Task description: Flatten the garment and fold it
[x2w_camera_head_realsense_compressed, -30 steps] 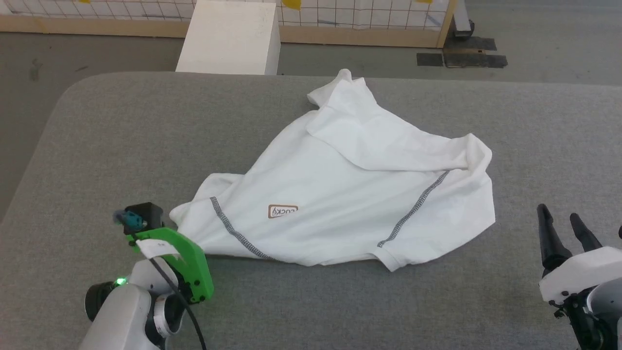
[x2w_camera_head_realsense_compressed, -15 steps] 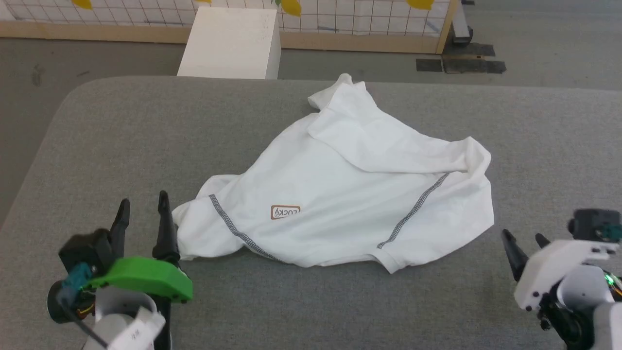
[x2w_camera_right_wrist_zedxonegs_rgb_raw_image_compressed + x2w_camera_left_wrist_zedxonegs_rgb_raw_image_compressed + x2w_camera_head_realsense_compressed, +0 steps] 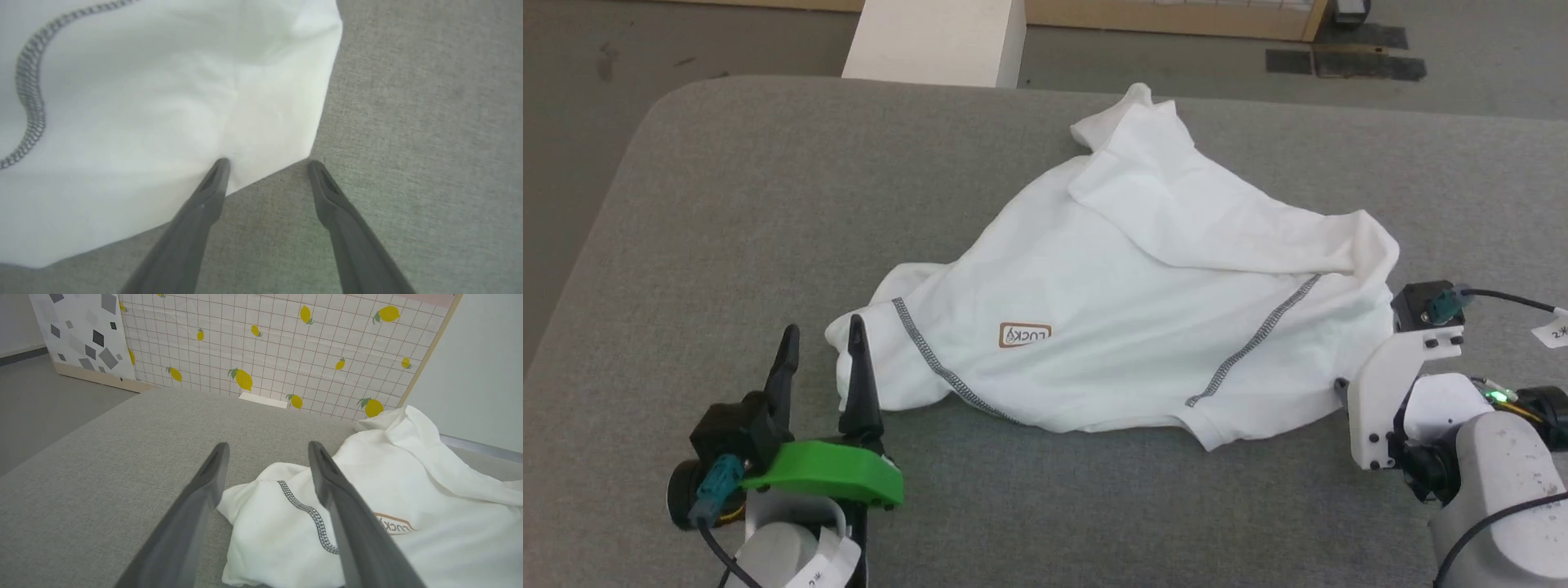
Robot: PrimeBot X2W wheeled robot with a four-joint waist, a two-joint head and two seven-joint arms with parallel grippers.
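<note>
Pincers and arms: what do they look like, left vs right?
Left pincer: two long dark tapered fingers, bright green bracket, teal plug on a black lead, paper tag. Right pincer: same dark fingers, white bracket, teal connector, black cable, white tag, green light. Left forearm and right forearm pale grey-white.

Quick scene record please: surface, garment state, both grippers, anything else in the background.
surface: grey padded table
garment: white shirt, rumpled, top part flopped over, not flat, not folded
label: small brown-edged patch, facing up
left gripper: jaws open, empty, at the garment's near-left corner
right gripper: jaws open, empty, one tip over cloth, the other over bare table
background: white box beyond the far edge
</note>
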